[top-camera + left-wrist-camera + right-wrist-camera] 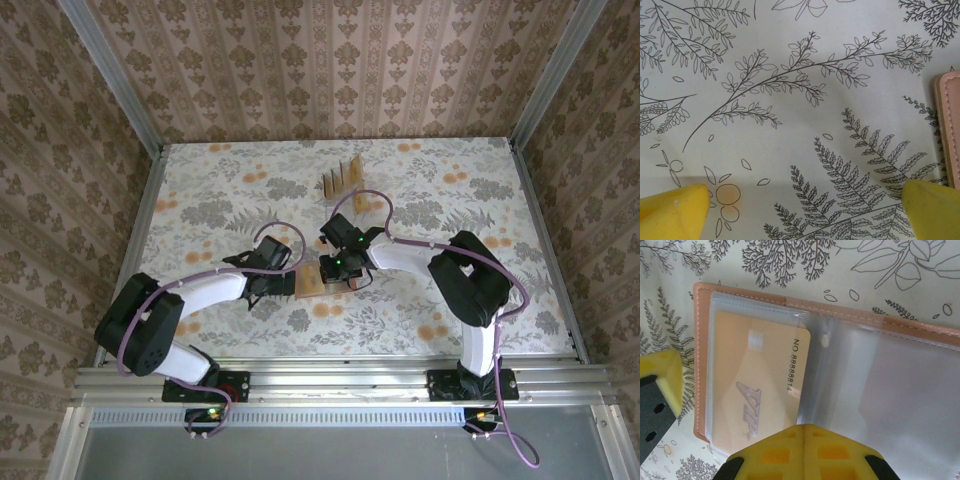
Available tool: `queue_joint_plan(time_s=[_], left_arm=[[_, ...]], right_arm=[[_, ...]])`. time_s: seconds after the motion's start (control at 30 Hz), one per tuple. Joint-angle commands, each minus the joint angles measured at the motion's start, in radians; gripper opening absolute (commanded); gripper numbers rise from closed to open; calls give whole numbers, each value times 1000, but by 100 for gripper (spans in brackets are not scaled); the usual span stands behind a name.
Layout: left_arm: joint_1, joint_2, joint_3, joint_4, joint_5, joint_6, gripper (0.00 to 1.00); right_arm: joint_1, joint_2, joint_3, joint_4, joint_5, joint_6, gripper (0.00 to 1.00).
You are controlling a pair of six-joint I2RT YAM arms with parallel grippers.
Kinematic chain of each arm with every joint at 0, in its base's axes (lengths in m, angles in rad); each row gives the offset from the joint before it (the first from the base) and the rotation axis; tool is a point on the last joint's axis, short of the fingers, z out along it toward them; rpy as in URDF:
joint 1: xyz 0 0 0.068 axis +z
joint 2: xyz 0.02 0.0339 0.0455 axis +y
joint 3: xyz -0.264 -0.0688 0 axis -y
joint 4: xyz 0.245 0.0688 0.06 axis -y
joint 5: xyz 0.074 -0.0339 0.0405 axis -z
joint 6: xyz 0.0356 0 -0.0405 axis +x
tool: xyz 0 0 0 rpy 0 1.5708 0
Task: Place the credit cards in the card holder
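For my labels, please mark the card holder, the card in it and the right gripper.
card holder (700,365), right wrist view, left border.
card (760,382), right wrist view, printed face.
right gripper (804,437), right wrist view, fingertips' seam.

Card holder (840,307) open flat, salmon w/ clear pockets. Gold VIP card (760,385) sits in left pocket. Other cards (340,178) upright, well apart.
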Motion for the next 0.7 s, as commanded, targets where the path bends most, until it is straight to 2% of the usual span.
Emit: queue_joint_plan(time_s=[0.0, 0.67], left_arm=[[-8, 22, 18, 2, 7, -13, 100], [-22, 53, 4, 36, 20, -25, 100]], right_arm=[[3, 25, -15, 16, -16, 10, 6], [37, 66, 46, 5, -50, 20, 4]])
